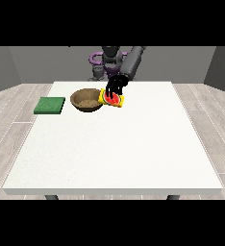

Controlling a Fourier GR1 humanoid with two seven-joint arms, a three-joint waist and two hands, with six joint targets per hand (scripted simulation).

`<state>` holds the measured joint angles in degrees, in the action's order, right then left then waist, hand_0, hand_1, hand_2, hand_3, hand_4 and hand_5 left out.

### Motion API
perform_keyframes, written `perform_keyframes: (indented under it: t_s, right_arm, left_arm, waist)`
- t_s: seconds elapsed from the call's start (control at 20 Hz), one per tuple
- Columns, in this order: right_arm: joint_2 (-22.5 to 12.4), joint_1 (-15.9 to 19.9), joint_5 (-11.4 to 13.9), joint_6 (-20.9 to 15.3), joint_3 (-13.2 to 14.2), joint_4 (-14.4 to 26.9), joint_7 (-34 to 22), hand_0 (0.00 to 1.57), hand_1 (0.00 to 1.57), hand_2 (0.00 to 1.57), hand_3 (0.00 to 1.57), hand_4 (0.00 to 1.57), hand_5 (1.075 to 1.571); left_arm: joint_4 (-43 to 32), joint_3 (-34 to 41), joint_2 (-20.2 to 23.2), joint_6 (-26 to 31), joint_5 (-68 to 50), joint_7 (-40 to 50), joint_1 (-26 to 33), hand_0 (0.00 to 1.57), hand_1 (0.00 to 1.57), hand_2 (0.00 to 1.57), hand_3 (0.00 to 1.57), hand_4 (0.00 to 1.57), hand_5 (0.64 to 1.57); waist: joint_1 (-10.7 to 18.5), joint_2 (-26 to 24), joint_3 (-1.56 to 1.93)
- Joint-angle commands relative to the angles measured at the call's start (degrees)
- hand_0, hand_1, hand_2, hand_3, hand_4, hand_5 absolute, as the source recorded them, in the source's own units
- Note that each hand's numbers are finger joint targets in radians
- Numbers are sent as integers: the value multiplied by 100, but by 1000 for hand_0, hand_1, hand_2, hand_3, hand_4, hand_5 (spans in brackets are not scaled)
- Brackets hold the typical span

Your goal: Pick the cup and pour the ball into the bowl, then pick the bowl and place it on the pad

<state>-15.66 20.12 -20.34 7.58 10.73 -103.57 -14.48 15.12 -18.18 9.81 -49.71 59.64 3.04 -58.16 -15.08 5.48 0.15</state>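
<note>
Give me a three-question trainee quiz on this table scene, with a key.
1. True or false: the cup stands upright.
2. The hand is on which thing? A. pad B. cup C. bowl
3. Fill in: the bowl lies between the cup and the green ____.

Key
1. False: it is tilted toward the bowl.
2. B
3. pad

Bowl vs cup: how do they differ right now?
The bowl is brown, wide, and sits upright on the table; the cup is yellow with a red print on its side, smaller, and tipped toward the bowl in the hand. The bowl is untouched; the cup is held. Both are open containers.
</note>
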Motion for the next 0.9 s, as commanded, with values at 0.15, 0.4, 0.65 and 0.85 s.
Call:
perform_keyframes:
  t_s: [0.15, 0.4, 0.65, 0.85]
  right_arm:
    - [74, -402, 58, 163, -11, 565, 157, 0, 0, 0, 0, 384, 1565]
    - [238, -282, 386, -240, -42, 852, 168, 0, 0, 0, 0, 379, 1566]
    - [313, -320, 268, 74, -218, 849, 329, 0, 0, 0, 0, 387, 1566]
    - [-19, -806, -184, 506, 274, 995, 331, 0, 0, 0, 0, 378, 1564]
  left_arm:
    - [-763, -1413, -417, 602, 1751, 1152, -294, 1454, 1454, 1571, 1571, 939, 1490]
    - [-913, -2245, -942, 1305, 2696, 1887, -570, 1506, 1506, 1571, 1571, 1064, 1501]
    - [-260, -2513, -974, 2263, 2982, 2491, -339, 1498, 1498, 1571, 1571, 1047, 1513]
    - [89, -2126, -979, 2225, 2708, 1994, -168, 1502, 1502, 1571, 1571, 1067, 1505]
  waist:
    - [193, -731, 11]
    - [606, -991, -5]
    - [119, -941, -13]
    - [466, -1168, -14]
